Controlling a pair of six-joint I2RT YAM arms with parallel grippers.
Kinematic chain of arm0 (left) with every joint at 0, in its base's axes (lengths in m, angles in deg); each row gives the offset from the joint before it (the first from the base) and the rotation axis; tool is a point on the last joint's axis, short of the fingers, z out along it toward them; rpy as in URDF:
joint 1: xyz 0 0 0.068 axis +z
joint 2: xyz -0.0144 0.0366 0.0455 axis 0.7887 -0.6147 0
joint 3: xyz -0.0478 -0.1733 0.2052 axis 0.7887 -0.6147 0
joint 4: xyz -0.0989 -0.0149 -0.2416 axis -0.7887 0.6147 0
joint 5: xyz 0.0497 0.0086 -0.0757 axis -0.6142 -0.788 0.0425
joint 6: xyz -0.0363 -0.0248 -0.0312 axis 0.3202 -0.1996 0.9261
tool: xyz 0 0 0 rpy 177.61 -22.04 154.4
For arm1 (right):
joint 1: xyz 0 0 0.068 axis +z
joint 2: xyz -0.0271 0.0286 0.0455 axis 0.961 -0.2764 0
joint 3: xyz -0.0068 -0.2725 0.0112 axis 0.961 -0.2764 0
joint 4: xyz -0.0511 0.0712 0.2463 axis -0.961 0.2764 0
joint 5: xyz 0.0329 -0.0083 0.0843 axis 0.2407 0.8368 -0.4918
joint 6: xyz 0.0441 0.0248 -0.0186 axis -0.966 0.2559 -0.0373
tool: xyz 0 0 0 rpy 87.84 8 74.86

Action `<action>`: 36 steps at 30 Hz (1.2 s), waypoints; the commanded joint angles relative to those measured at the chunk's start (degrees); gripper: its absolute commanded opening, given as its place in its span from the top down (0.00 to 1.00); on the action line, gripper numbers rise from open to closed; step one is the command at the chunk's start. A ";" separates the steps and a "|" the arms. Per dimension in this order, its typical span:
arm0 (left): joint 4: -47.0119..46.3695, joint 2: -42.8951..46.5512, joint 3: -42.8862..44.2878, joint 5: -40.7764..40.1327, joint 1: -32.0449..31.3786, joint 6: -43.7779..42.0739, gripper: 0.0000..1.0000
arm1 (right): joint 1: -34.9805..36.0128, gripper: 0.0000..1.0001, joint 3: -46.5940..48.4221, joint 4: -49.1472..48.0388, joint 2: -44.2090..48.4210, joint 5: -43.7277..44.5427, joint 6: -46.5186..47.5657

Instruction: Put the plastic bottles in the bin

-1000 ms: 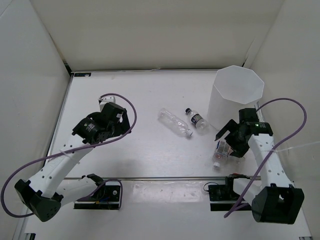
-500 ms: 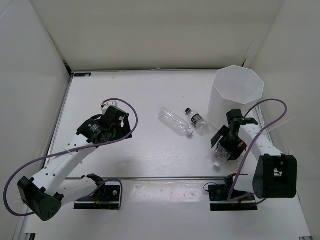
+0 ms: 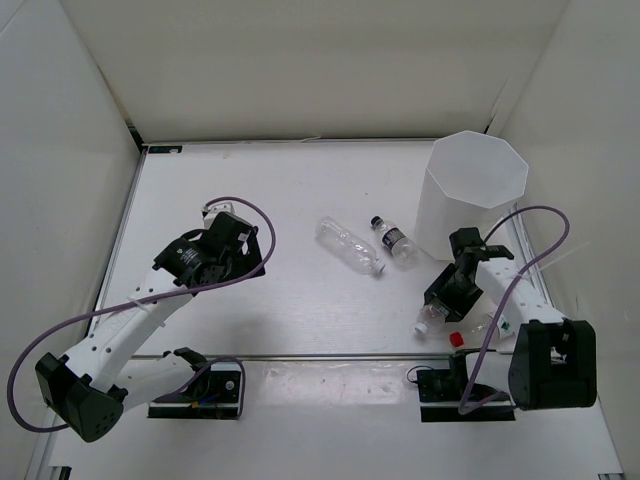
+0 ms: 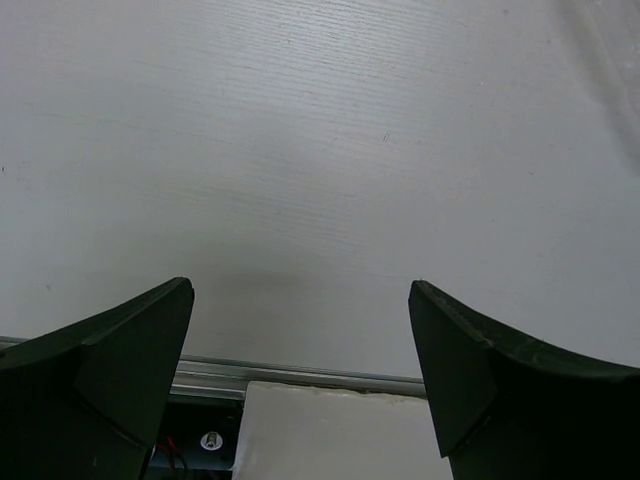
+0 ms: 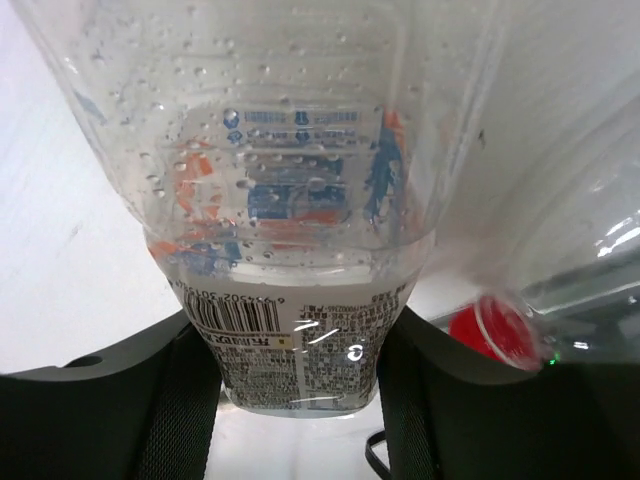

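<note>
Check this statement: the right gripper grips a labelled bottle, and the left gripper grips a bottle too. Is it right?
Not quite. The left gripper is open and holds nothing, as the left wrist view shows. The right gripper does grip the labelled bottle.

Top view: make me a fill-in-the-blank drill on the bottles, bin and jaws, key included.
The right arm's jaws are shut on a labelled ____. The short bottle mid-table has a ____ cap. The bin stands to the ____ of that bottle. The left arm's jaws stand wide ____.
Missing: bottle; black; right; open.
</note>
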 commanded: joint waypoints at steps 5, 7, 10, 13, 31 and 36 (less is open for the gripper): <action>-2.40 1.08 -0.35 -1.13 0.31 -1.22 0.00 | 4.14 0.75 2.71 11.93 11.66 -6.79 -1.76; -2.94 1.60 -0.35 -1.13 0.31 -1.22 0.00 | 4.67 0.77 5.96 15.27 16.57 -9.26 -2.82; -4.16 1.60 -1.05 -1.13 0.31 -1.22 0.00 | 4.68 0.78 16.93 22.30 20.64 -13.82 -3.35; -4.95 1.60 -1.76 -0.08 0.84 -1.22 0.00 | 5.20 0.81 32.97 27.84 21.26 -16.82 -4.06; -7.86 0.55 -3.52 4.06 0.84 -1.22 0.00 | -3.75 0.81 65.06 7.41 1.04 -31.40 -5.01; -6.54 1.60 -3.42 1.69 0.84 -1.75 0.00 | -13.05 0.82 53.82 -1.75 0.95 -41.25 -12.13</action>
